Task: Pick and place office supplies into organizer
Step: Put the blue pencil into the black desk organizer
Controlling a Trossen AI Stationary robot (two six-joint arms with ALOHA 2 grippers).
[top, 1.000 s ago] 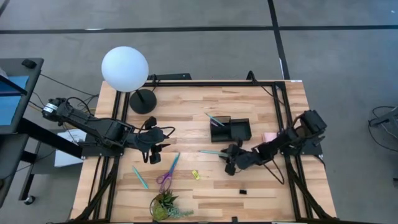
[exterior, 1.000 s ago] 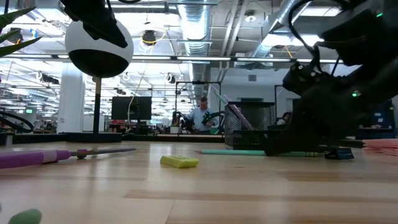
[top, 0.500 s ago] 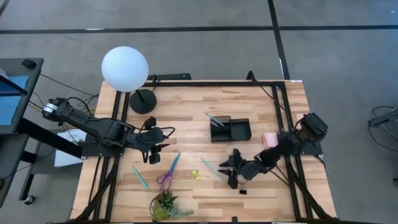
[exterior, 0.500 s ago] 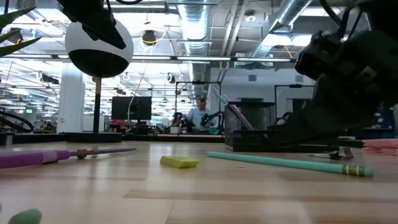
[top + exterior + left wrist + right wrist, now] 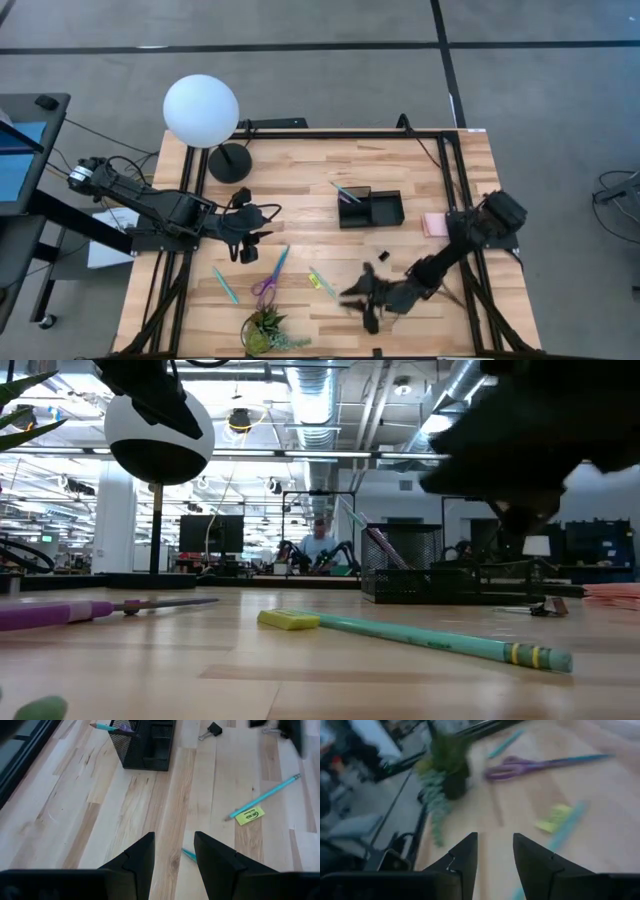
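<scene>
A teal pencil (image 5: 322, 283) lies flat on the wooden table (image 5: 300, 170), one end beside the tiny yellow piece (image 5: 313, 279); both show in the low view (image 5: 440, 641) (image 5: 288, 620). My right gripper (image 5: 358, 300) hovers open and empty just right of them, near the front edge. The purple-handled scissors (image 5: 270, 275) and a second teal pen (image 5: 225, 284) lie further left. The black organizer (image 5: 370, 208) stands mid-table with pens in its taller compartment. A black clip (image 5: 381, 256) and the pink pad (image 5: 433, 224) lie right of centre. My left gripper (image 5: 262, 228) waits open at the left.
A small green plant (image 5: 265, 330) stands at the front edge, close to my right gripper's left. The white globe lamp (image 5: 201, 110) on its round black base (image 5: 230, 162) stands at the far left. Bare wood lies between the organizer and the scissors.
My right gripper has swept from just below the organizer toward the near edge and leftward. The teal pencil has slid along the table with it, from near the organizer to beside the yellow piece, turning slantwise. The black clip below the organizer now shows.
</scene>
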